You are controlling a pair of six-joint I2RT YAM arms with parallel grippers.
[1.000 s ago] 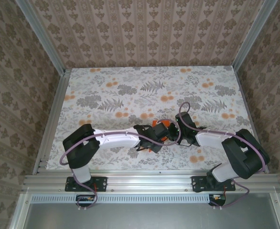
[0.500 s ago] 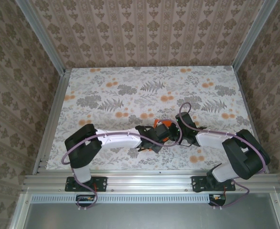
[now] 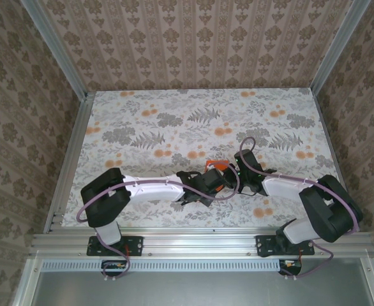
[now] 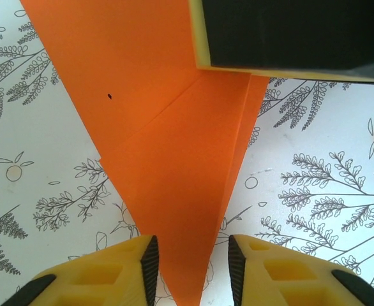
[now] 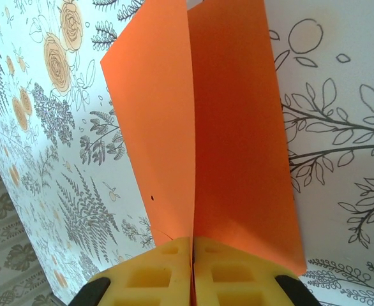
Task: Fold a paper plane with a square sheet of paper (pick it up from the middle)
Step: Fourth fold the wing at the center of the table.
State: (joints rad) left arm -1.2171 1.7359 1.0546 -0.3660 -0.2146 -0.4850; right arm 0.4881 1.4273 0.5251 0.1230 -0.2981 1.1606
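The square sheet of paper (image 5: 231,127) is bright orange and folded into a long shape with a centre crease. It stands up off the table in my right gripper (image 5: 192,247), which is shut on its fold. In the left wrist view the paper (image 4: 174,153) narrows to a point that lies between the fingers of my left gripper (image 4: 190,268). Those jaws stand open, with a gap on each side of the tip. The right gripper's dark finger (image 4: 289,32) sits at the paper's far end. From above, both grippers meet over the paper (image 3: 215,167) at the table's near middle.
The floral-patterned table (image 3: 174,121) stretches behind the arms. Aluminium rails (image 3: 66,159) border it left and right, with patterned walls beyond. Purple cables (image 3: 244,143) loop over both arms.
My left gripper has stayed in place, and its jaws have narrowed around the paper's tip. The right gripper keeps its hold.
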